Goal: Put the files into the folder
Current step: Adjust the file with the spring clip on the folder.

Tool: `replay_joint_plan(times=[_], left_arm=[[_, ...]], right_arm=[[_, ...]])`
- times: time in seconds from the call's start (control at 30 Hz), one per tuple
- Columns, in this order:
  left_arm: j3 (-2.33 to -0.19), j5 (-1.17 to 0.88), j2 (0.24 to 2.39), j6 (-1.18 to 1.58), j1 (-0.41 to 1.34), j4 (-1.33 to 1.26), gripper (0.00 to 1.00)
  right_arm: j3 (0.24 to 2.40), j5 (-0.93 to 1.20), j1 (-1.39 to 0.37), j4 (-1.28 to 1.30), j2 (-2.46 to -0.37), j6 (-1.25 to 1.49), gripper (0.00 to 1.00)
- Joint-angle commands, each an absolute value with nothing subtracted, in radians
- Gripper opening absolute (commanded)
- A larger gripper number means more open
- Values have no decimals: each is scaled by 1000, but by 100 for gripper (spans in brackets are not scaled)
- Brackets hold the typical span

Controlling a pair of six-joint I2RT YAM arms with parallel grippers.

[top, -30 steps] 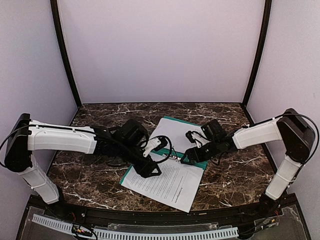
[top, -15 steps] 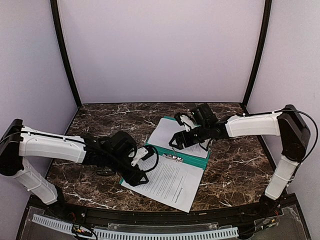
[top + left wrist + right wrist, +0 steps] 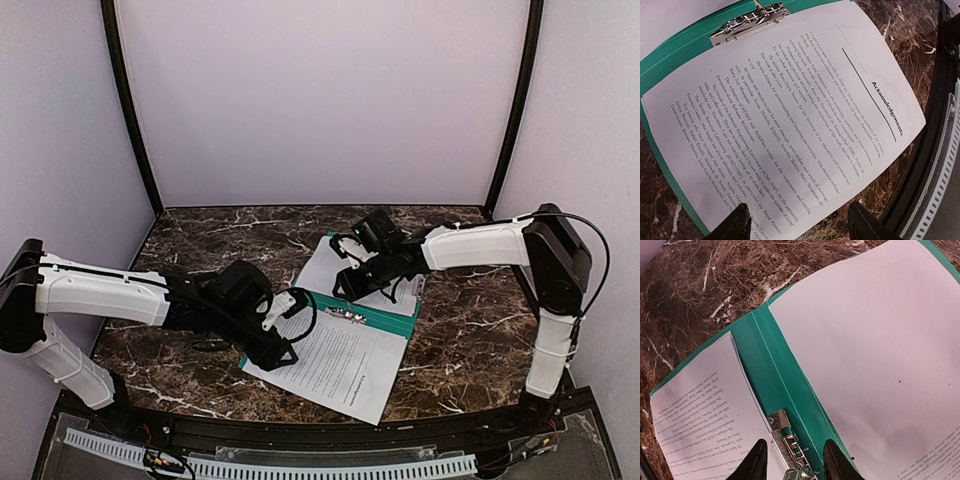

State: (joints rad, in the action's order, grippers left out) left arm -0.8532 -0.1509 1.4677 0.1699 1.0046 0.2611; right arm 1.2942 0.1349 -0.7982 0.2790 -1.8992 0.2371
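Most of folder (image 3: 388,319) under files (image 3: 340,364)

Dark marble table (image 3: 470,340), pale lilac walls (image 3: 320,100).

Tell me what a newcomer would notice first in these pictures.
A green folder lies open in the middle of the marble table, with a printed sheet on its near half and a second sheet on its far half. The left gripper hangs over the printed sheet's corner. The right gripper hovers above the metal clip at the fold.
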Motion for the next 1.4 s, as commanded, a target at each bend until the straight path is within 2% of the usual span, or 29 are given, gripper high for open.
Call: replay_joint_plan(times=[0.0, 0.43, 0.9, 1.37], left_arm=[[-836, -143, 1445, 168, 1010, 269, 66], [-829, -145, 1451, 165, 1009, 273, 67], [-815, -171, 1471, 149, 1025, 295, 67], [-814, -156, 1508, 126, 1142, 329, 67]], right_arm=[[1325, 111, -809, 311, -1916, 232, 35], [1293, 110, -811, 315, -1883, 250, 19], [1233, 91, -811, 302, -1822, 277, 15], [1191, 85, -811, 281, -1794, 305, 10]])
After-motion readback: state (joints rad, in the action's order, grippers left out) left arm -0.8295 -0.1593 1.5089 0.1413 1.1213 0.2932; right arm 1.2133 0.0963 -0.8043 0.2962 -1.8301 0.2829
